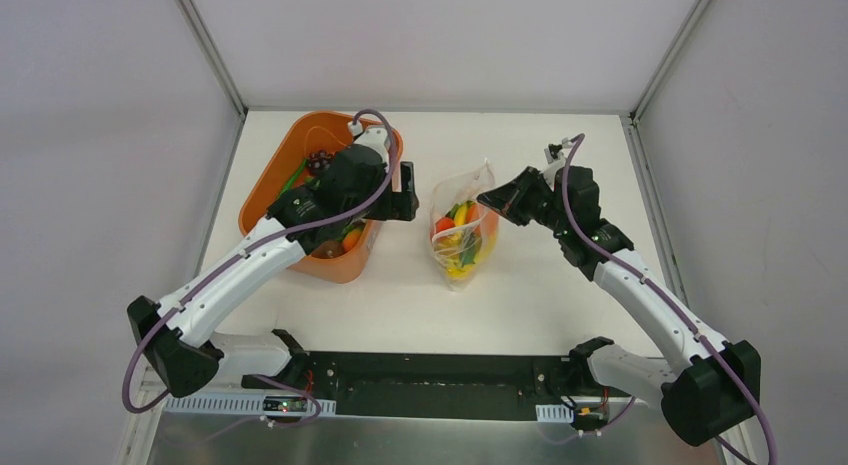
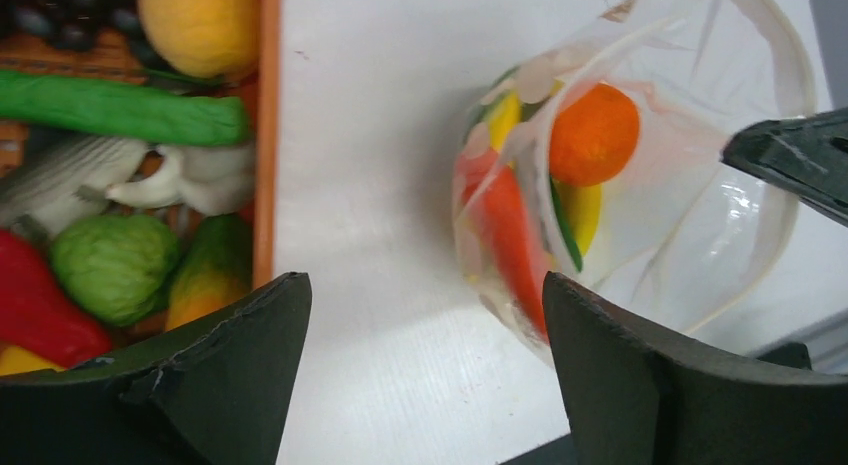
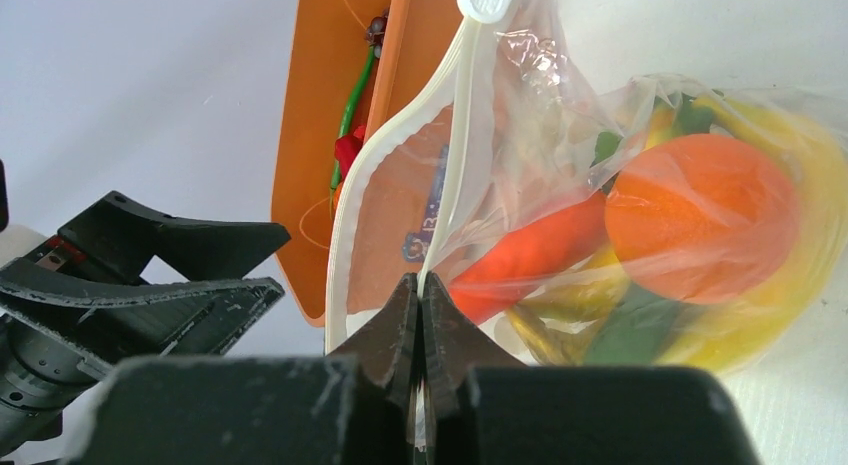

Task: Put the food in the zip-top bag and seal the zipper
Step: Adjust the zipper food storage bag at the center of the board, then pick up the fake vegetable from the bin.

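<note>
the zip-top bag (image 1: 465, 230) is seen lying on the white table (image 1: 560, 295) just beside the orange tub (image 1: 270, 175), on the side of the tub facing the right arm, not touching it. food (image 1: 457, 235) is held inside the bag: a round orange piece (image 2: 593, 133), a long red piece (image 2: 505, 225) and yellow and green pieces are packed at the end of the bag nearer the arm bases. the bag's mouth is kept open at the far end.

the right gripper (image 3: 420, 285) is clamped on the zipper (image 3: 455, 135), on the mouth edge farther from the tub, and that edge is lifted off the table. a white slider tab (image 3: 485, 0) is seen at the strip's far end.

the left gripper (image 2: 425, 295) is held over the gap between the tub's rim and the bag, its jaws spread wide with nothing between them. more toy pieces (image 2: 120, 110), green, yellow, red and white, are left lying in the tub.
</note>
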Tool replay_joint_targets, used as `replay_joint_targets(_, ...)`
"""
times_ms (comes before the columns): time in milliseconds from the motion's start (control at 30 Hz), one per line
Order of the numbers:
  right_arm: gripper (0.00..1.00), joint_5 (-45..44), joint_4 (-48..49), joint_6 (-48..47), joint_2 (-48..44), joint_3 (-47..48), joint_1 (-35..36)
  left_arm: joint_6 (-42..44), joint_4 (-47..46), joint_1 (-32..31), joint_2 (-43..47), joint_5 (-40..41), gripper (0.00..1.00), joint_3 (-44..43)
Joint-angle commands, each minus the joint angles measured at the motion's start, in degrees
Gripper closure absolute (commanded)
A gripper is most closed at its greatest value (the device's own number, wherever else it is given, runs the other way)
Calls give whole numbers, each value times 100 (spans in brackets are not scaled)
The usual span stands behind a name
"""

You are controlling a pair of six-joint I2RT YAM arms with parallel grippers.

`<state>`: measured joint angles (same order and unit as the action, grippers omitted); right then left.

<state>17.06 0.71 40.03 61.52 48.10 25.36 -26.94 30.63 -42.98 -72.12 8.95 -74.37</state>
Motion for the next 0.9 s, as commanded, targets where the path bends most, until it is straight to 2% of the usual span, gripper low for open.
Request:
replay_joint_targets(0,100,57,272,56,-73,2,-22,3,82,282,547,1359,10,321)
replay_joint_targets(300,100,43,272,48,-23,7,-23,-631,163,1915,1152,1613,3,1363)
replay_joint_targets(500,100,113,304,101,83,16,-20,-870,-35,2731,890,1389,2,1849)
replay_joint_targets(667,100,218,377,165,140,26,-17,-1094,-305,3210,250,1047,7,1844)
replay_joint_targets(767,100,205,374,179,125,12,-21,-1136,-395,3292,-82,1041,16,1786)
replay_joint_targets(867,100,175,377,176,93,-2,-17,-1185,-434,3313,-342,991,19,1743)
